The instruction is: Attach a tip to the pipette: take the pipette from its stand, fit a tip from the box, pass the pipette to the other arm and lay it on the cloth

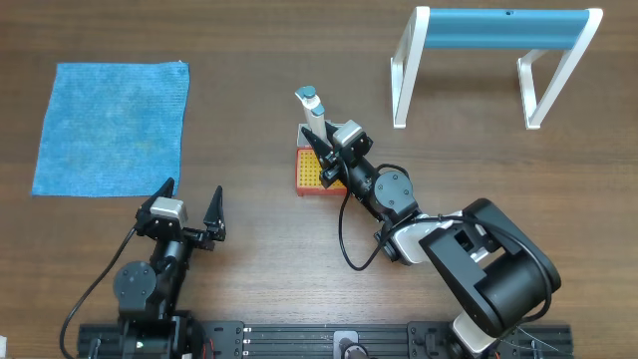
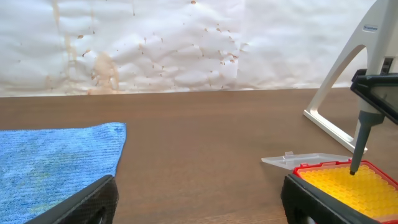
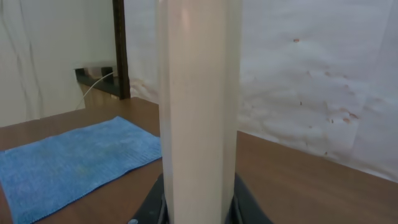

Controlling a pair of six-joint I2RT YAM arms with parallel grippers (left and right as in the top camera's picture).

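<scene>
Clamped in the right end effector (image 1: 324, 150): the pipette (image 1: 315, 112), upright, off its stand (image 1: 498, 30), directly above the box (image 1: 307, 178) at mid-worktop (image 1: 269, 269). In the left wrist view, thin lower end of the pipette (image 2: 368, 93) down at the yellow rack of the box (image 2: 348, 183), near the far wall; touching a tip or just above, impossible to tell. There too, the dark right end effector (image 2: 380, 87) around the pipette body partway up. In the right wrist view, pale pipette (image 3: 199, 106) body straight up the middle, pinched at its base between dark fingers (image 3: 249, 211).

Box red-walled, yellow inside, open. Clear lid (image 2: 305, 160) flat on the worktop, touching or just beside the box on its far side.

Left end effector (image 1: 189, 214) spread wide apart, low above bare worktop just ahead of its own base, well apart from the box, near the closest corner of the cloth (image 1: 110, 130). Both dark fingers (image 2: 87, 205) far apart at the edge of the left wrist view.

Cloth blue, flat, at the far left of the worktop; same cloth (image 2: 56, 162) ahead of the left end effector, and again beyond the pipette as cloth (image 3: 68, 165) in the right wrist view.

Stand white-legged with a blue top bar, at the far right of the worktop, well apart from the box; one slanted white leg (image 2: 329, 118) behind the box in the left wrist view. Pale crinkled sheet along the back of the worktop.
</scene>
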